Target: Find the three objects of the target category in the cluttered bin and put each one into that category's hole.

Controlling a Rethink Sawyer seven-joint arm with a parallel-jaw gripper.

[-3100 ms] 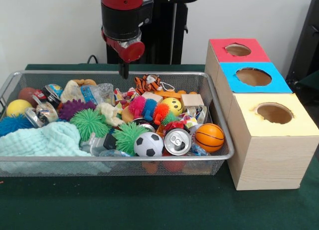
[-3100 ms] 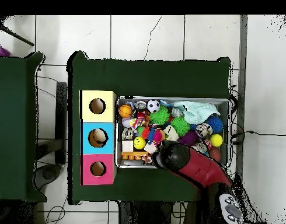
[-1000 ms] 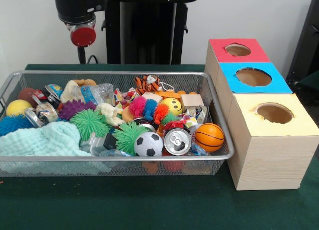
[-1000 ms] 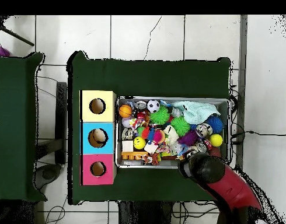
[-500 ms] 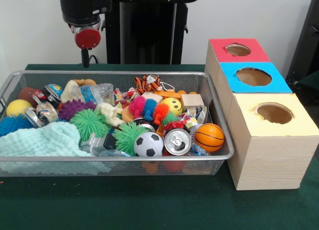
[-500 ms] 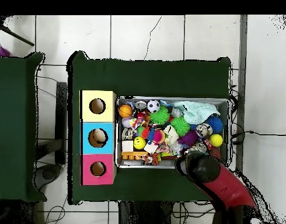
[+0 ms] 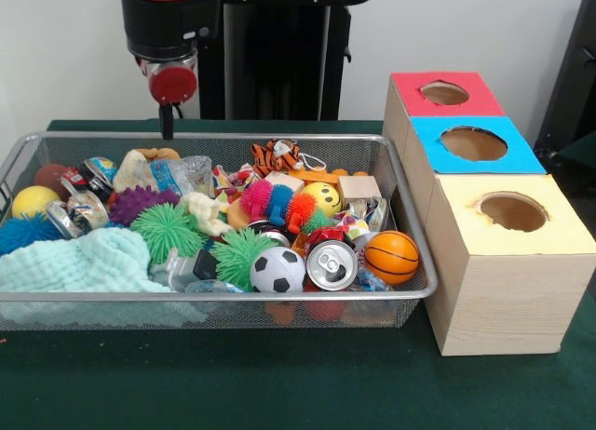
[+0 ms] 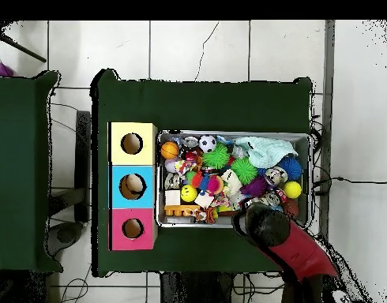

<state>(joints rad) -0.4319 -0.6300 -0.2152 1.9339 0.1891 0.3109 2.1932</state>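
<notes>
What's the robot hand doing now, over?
Hand above bin's far rim, carrying nothing seen. Toys piled in bin; boxes wait beside it. Nothing blocking the way down.

My arm: red and black, with a thin dark hand

From the front I saw a black cylindrical wrist housing capped in red above, a round red disc below it, and the hand [image 7: 167, 123] was a slim black stem; overhead, the arm [image 8: 295, 251] showed a broad red shell behind a dark rounded head.
</notes>
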